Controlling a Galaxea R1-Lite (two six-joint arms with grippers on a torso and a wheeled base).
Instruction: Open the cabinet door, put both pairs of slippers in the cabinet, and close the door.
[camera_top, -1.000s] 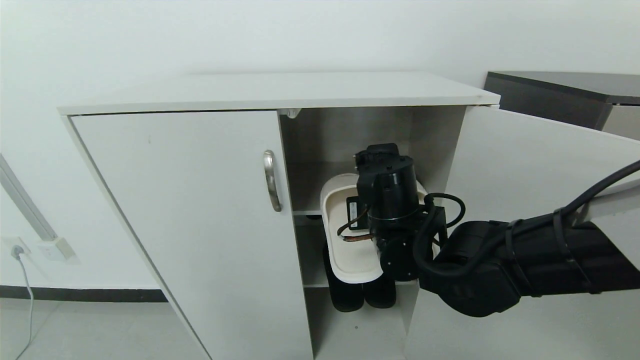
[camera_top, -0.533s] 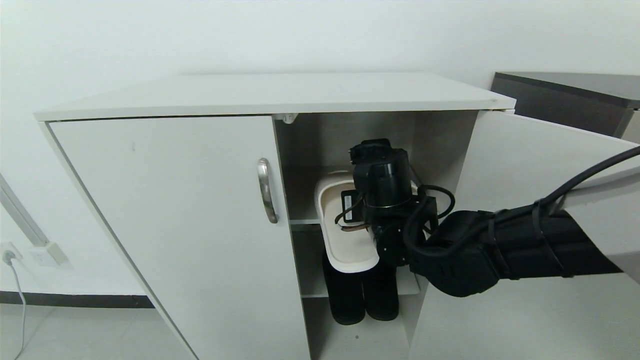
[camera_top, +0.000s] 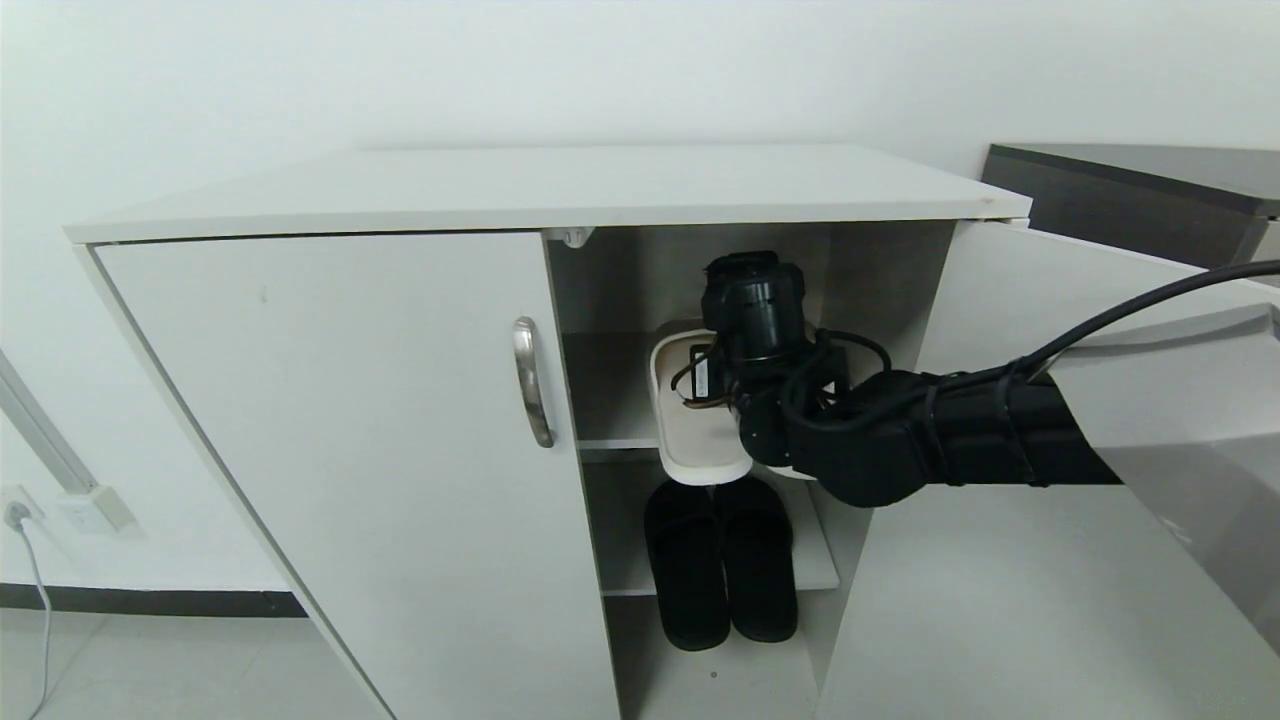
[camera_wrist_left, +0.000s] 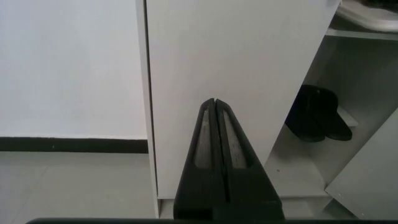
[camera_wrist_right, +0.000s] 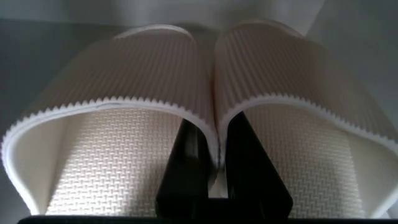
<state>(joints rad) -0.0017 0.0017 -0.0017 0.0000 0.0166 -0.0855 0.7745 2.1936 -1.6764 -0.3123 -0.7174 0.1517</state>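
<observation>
White slippers at upper cabinet shelf, blk pair below.

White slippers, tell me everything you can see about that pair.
The white slippers are a cream pair of slides with ribbed straps and woven-textured footbeds, seemingly soft foam. They sit side by side, soles down, at the cabinet's upper shelf, heels jutting past its front edge. The right gripper pinches their adjoining inner walls together.

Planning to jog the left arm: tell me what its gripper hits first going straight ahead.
Most likely the cabinet's closed left door; the left gripper, jaws shut, points at its white face. How far off is unclear.
</observation>
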